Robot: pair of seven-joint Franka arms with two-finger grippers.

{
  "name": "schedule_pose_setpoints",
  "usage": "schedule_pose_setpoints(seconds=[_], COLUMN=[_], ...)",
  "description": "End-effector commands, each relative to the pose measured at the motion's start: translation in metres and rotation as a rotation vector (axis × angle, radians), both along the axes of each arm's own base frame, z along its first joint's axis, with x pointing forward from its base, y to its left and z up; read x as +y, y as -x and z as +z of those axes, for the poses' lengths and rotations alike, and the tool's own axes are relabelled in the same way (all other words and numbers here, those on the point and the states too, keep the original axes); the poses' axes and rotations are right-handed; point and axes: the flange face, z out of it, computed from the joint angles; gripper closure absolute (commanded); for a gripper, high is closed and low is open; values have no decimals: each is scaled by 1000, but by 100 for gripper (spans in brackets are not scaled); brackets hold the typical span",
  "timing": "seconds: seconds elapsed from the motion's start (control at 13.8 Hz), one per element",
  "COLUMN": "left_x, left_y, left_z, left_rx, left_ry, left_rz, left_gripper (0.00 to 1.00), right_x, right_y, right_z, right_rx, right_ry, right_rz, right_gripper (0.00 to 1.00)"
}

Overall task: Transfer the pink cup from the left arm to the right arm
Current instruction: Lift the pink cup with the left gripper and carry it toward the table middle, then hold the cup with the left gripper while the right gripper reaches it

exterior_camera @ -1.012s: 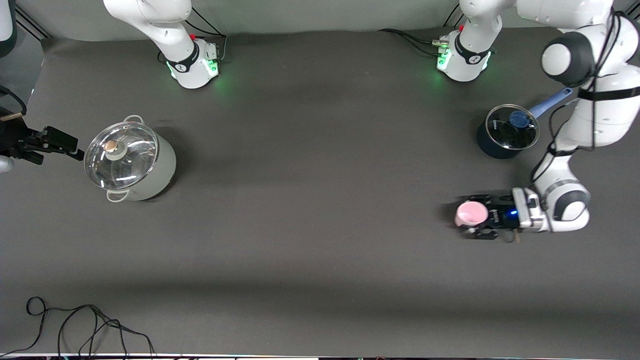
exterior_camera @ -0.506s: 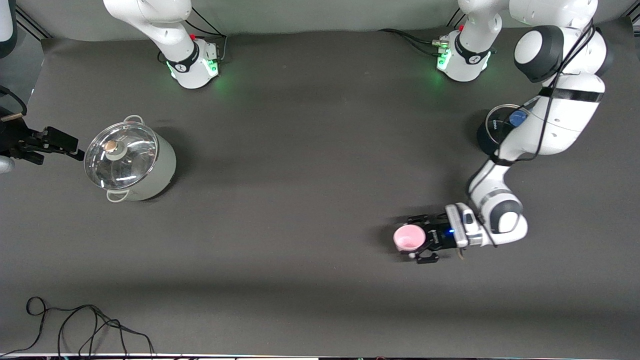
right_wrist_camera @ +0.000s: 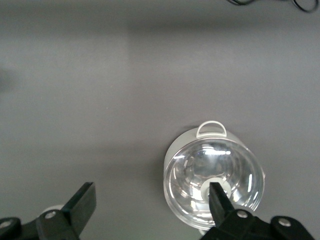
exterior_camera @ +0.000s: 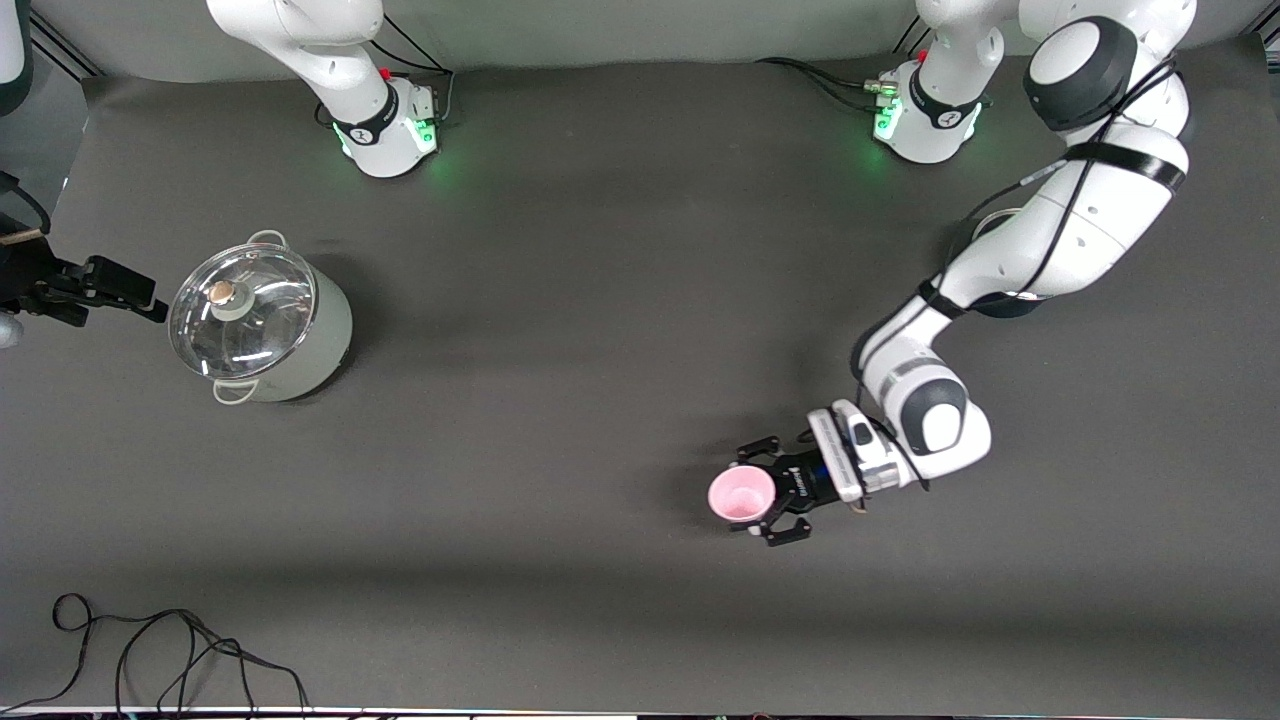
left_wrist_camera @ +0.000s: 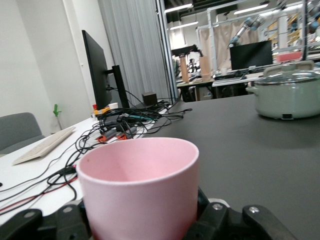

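Two grippers over dark table [exterior_camera: 600, 300]: left gripper [exterior_camera: 765, 497] jaws pinching pink cup [exterior_camera: 741, 495], right gripper [right_wrist_camera: 150, 207] jaws spread.

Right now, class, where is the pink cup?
The pink cup is upright in the shut left gripper, over bare table near the middle, toward the left arm's end, well away from the lidded pale-green pot.

White arms [exterior_camera: 1060, 235], black hands [exterior_camera: 775, 490]
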Motion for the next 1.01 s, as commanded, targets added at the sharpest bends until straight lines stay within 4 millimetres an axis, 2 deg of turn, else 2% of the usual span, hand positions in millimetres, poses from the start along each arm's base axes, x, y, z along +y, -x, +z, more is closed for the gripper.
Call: schedule_pose_setpoints(seconds=[0.0, 0.22, 0.51, 0.72, 0.94], left_x=[-34, -85, -131, -161, -200], left_y=[5, 29, 60, 79, 101], left_z=[48, 101, 159, 190, 230], left_rx=[45, 105, 152, 182, 183], left_ry=[7, -30, -70, -75, -59], left_rz=[69, 125, 199, 239, 284], left_gripper=[100, 100, 100, 100, 100], right_x=[4, 10, 21, 58, 101], right_y=[4, 3, 0, -7, -27], right_z=[5, 5, 1, -4, -2], right_rx=[5, 17, 29, 38, 25], right_ry=[0, -14, -17, -14, -15], right_rz=[-174, -423, -443, -455, -461], right_gripper=[0, 0, 0, 0, 0])
